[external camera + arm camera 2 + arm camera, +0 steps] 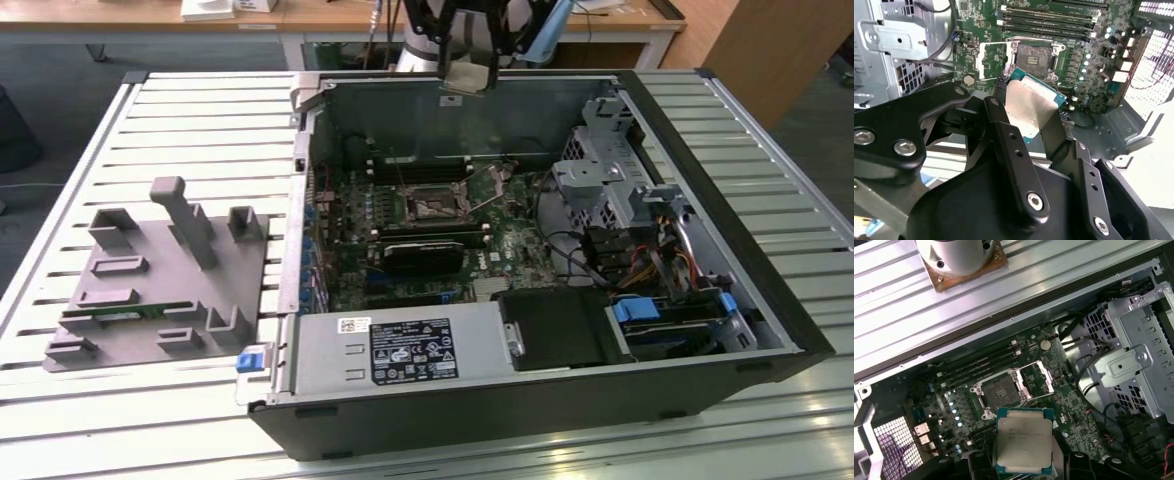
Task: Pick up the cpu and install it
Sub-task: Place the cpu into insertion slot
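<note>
Gripper, exterior view: your gripper (pixel 470 72) hangs at twelve o'clock, over the far wall of the computer case (pixel 400 425). It is clamped on the cpu.
Cpu, exterior view: you see the cpu (pixel 466 84) up in the air between the fingers. It is tilted and touches nothing else.
Socket, exterior view: the socket (pixel 434 205) sits on the green board (pixel 514 225) inside the case. It is toward six o'clock from the cpu and well apart from it.
Black block, exterior view: the black block (pixel 420 255) lies just at six o'clock of the socket.
Tray, exterior view: the grey tray (pixel 147 280) rests on the slatted table (pixel 200 120), at nine o'clock from the case.
Gripper, second wrist view: you see two black fingers (pixel 1004 135) squeezing the cpu from two sides.
Cpu, second wrist view: the cpu (pixel 1029 105) shows you a shiny flat face with a green edge. The socket (pixel 1036 57) lies on the board past it.
Cpu, first wrist view: the cpu (pixel 1024 442) shows you its silver plate and is held above the board.
Socket, first wrist view: the socket (pixel 1001 390) lies beyond the cpu, and long slots (pixel 979 365) run just beside it.
Arm base, first wrist view: the round silver arm base (pixel 959 255) stands on the slatted table outside the case.
</note>
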Motion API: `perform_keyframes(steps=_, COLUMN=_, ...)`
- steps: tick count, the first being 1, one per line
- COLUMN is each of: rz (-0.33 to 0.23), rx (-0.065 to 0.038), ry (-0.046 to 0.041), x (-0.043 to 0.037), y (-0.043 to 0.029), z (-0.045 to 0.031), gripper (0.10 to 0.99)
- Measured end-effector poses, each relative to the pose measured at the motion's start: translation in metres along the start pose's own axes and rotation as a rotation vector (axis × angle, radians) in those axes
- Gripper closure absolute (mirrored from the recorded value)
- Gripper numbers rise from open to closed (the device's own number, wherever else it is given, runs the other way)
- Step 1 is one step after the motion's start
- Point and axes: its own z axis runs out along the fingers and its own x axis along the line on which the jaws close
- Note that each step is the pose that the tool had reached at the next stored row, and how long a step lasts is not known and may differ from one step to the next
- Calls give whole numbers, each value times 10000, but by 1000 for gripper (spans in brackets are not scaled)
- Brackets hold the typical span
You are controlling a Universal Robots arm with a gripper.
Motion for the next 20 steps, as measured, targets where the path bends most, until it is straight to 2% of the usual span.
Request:
perform_keyframes(steps=4, rz=432, rx=12, ry=-26, x=0, y=0, z=5, gripper=557)
perform_keyframes(steps=20, rz=2880, rx=86, ry=-176, x=1, y=0, z=32, gripper=557)
